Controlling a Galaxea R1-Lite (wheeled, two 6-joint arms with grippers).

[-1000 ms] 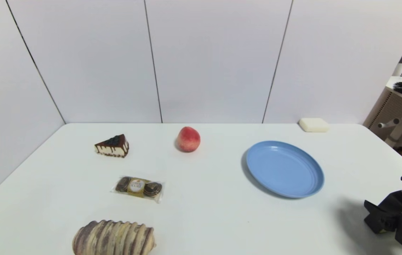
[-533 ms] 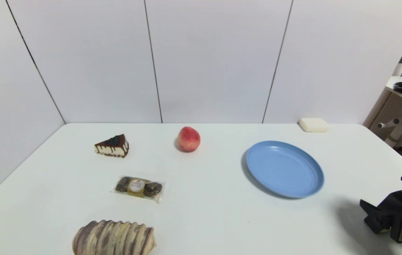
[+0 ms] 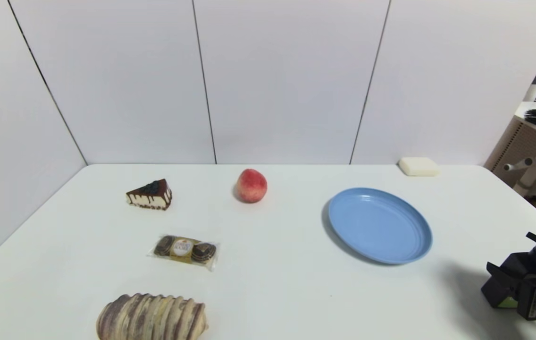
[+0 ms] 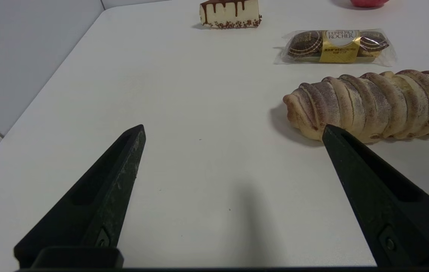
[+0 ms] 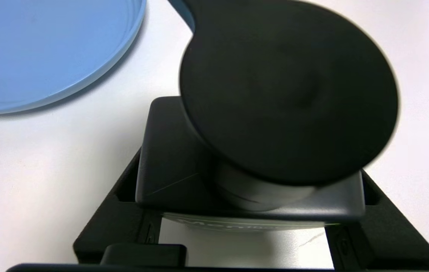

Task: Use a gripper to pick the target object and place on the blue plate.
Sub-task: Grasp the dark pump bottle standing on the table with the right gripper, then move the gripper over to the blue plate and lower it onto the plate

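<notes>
Right wrist view: I see my right gripper (image 5: 244, 211) clamped on the black pump bottle (image 5: 252, 151), just beside the blue plate (image 5: 48, 56); left gripper (image 4: 233, 136) spread.

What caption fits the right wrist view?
Right gripper closing around black pump-dispenser bottle beside round light-blue plastic plate.

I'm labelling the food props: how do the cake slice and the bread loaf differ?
The cake slice is a small wedge, the bread loaf a long ridged roll. The cake slice is cream-sided with dark dripping topping; the bread loaf is tan with purplish streaks. Both rest unwrapped on the white table.
</notes>
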